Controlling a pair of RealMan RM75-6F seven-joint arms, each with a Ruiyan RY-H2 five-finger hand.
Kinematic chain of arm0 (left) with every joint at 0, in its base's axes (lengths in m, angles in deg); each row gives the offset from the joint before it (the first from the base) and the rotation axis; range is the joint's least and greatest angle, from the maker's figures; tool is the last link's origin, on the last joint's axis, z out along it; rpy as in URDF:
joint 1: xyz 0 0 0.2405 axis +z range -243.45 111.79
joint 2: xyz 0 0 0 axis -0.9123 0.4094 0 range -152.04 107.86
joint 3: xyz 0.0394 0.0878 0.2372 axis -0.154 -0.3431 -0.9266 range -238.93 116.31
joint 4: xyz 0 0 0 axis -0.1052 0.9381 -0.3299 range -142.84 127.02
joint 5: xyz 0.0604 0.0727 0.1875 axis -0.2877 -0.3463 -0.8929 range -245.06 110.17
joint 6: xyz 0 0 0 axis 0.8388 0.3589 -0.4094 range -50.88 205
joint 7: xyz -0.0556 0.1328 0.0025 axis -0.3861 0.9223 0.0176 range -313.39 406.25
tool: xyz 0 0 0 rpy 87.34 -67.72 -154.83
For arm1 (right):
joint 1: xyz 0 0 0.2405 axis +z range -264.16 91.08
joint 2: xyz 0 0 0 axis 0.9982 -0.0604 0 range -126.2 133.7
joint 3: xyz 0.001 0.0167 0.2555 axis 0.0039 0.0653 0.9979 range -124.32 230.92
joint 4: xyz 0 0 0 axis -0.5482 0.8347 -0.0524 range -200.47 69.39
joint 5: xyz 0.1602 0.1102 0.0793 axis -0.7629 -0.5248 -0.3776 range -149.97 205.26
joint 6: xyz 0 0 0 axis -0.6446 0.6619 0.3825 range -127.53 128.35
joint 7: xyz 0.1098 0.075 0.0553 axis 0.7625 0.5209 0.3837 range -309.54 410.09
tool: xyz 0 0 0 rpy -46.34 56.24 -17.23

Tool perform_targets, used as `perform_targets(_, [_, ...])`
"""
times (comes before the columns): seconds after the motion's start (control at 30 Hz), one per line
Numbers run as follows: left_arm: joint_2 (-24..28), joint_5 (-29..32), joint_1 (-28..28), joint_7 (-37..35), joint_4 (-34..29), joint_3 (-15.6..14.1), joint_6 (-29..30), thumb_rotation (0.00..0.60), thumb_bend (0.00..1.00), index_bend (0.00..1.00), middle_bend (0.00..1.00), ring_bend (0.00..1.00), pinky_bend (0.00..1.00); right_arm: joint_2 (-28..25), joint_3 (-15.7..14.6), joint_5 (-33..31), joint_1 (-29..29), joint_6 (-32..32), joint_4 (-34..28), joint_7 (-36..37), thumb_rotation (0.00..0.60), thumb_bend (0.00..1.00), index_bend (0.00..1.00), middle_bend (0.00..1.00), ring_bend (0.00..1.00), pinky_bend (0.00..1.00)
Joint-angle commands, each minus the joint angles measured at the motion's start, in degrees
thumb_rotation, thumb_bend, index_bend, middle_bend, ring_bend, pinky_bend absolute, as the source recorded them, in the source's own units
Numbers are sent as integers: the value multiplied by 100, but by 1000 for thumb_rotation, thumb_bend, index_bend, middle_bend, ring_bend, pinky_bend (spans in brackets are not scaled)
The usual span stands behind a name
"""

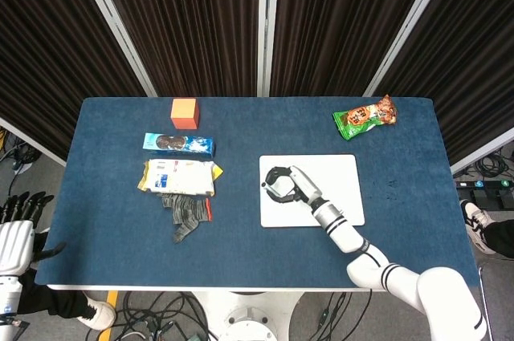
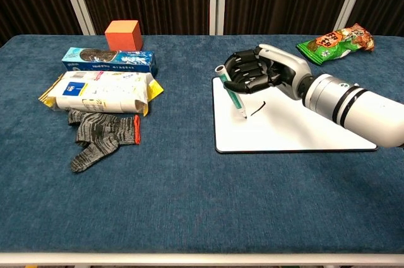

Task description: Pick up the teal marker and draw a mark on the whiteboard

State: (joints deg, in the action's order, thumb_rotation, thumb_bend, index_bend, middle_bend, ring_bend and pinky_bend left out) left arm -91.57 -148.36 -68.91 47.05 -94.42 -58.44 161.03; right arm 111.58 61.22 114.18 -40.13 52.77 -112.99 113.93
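My right hand (image 2: 255,74) (image 1: 285,184) grips the teal marker (image 2: 232,96), which stands tilted with its tip down on the left part of the whiteboard (image 2: 303,126) (image 1: 337,172). A short dark stroke (image 2: 257,109) lies on the board just right of the marker tip. In the head view the hand covers most of the marker. My left hand (image 1: 14,237) hangs off the table's left edge with its fingers spread, holding nothing.
An orange cube (image 2: 122,34), a blue biscuit pack (image 2: 110,60), a white and yellow packet (image 2: 104,91) and a grey glove (image 2: 101,132) lie at the left. A green snack bag (image 2: 334,38) lies at the back right.
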Motion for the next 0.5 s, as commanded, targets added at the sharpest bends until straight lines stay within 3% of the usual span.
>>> perform_targets(0.03, [-11,7,6,-23,18,-2,-5,600,64,170,106,24,0,-113,69,-123,-64,62,-31,-208,600,402,737,614,417,276])
perform_targets(0.5, [-23,-5,-10,-30,25,-2,-44,600,64,170,106,24,0,30,245,-428,-7,-176,463,-365,600,402,737,613,417,271])
